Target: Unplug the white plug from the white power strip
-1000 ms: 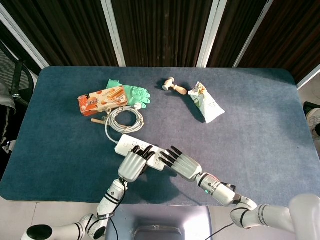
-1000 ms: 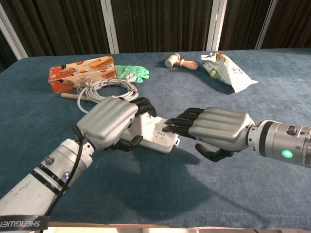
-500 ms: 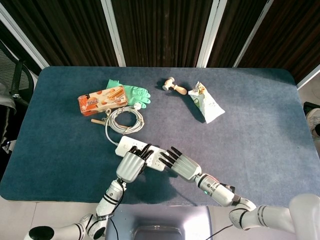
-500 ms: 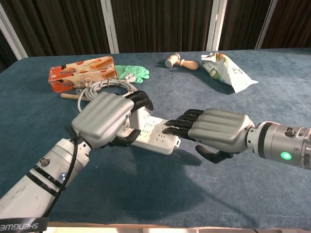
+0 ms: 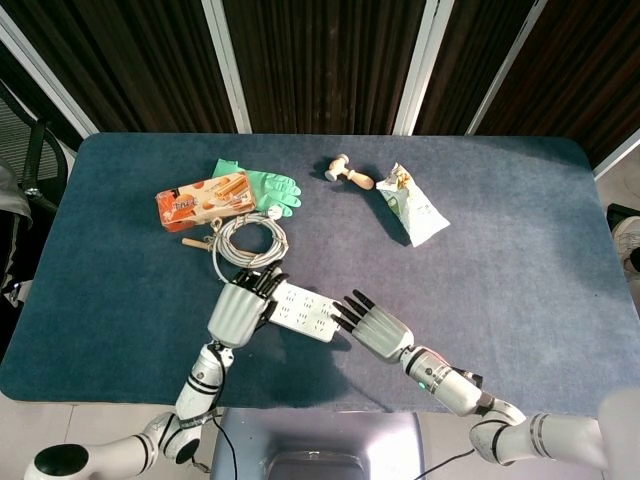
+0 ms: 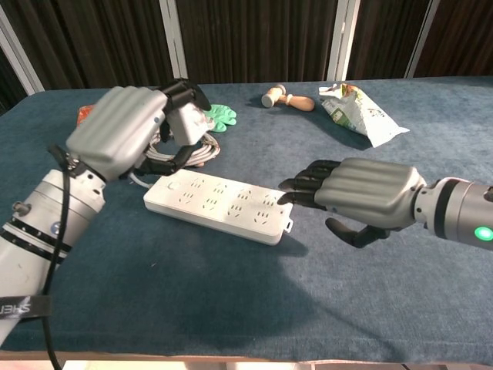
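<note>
The white power strip [image 6: 219, 206] lies flat on the blue table, its sockets bare; the head view shows the strip [image 5: 305, 311] between both hands. My left hand [image 6: 127, 131] is lifted above the strip's left end and grips the white plug [image 6: 189, 123] between thumb and fingers, clear of the sockets. From above, that left hand [image 5: 239, 307] covers the plug. My right hand [image 6: 368, 196] lies low with fingers stretched out, its fingertips [image 6: 296, 189] at the strip's right end, holding nothing. The right hand [image 5: 376, 325] sits just right of the strip.
A coiled white cable [image 5: 248, 238] lies behind the strip. Further back are an orange snack box [image 5: 203, 199], a green glove [image 5: 266, 186], a wooden tool [image 5: 349, 175] and a snack bag [image 5: 413, 206]. The table's front edge [image 5: 330, 405] is close to both forearms.
My left hand has risen and moved left, and the white plug has come out of the strip with it. My right hand has barely moved and is now at the strip's right end.
</note>
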Controlling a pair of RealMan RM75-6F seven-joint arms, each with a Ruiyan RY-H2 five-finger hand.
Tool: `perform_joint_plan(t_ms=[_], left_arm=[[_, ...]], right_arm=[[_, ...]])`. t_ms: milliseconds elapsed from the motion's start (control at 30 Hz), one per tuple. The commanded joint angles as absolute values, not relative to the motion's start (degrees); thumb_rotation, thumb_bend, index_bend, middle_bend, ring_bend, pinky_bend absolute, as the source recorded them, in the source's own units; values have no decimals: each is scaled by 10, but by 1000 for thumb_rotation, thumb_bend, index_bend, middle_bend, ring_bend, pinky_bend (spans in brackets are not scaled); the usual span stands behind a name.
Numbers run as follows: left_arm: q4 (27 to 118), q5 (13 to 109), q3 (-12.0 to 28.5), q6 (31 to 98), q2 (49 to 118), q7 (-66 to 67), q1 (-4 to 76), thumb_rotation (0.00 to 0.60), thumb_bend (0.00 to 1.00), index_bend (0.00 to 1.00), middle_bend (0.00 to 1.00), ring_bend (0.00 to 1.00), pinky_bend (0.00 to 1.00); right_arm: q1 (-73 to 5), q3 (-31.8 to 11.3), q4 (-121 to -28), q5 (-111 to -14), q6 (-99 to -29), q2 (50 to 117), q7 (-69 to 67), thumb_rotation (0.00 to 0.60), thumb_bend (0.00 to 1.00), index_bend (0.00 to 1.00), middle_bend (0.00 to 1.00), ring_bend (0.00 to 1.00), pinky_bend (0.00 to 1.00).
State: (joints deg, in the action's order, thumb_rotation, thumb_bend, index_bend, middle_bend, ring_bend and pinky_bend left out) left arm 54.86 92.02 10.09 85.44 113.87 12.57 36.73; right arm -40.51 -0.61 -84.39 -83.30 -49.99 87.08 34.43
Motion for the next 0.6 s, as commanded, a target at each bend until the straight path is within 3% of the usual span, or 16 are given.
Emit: perform_joint_plan(t_ms=[33,333,600], left_arm=[[604,884,113,846,1079,111,338,600,770,681,772,576,438],[645,809,94,797,993,105,272,600,765,666,765,574,403],[727,707,86,646,937,60,260,600,715,583,688,521,320]], right_arm=[[-394,-11,-883,-849,-534,826,322,600,819,0,0,0,8],[-356,-15,-972,-883,-618,703,251,600,816,0,0,0,8],[-327,-4,-1006,-920,-662,638,192,600,807,0,0,0,8]])
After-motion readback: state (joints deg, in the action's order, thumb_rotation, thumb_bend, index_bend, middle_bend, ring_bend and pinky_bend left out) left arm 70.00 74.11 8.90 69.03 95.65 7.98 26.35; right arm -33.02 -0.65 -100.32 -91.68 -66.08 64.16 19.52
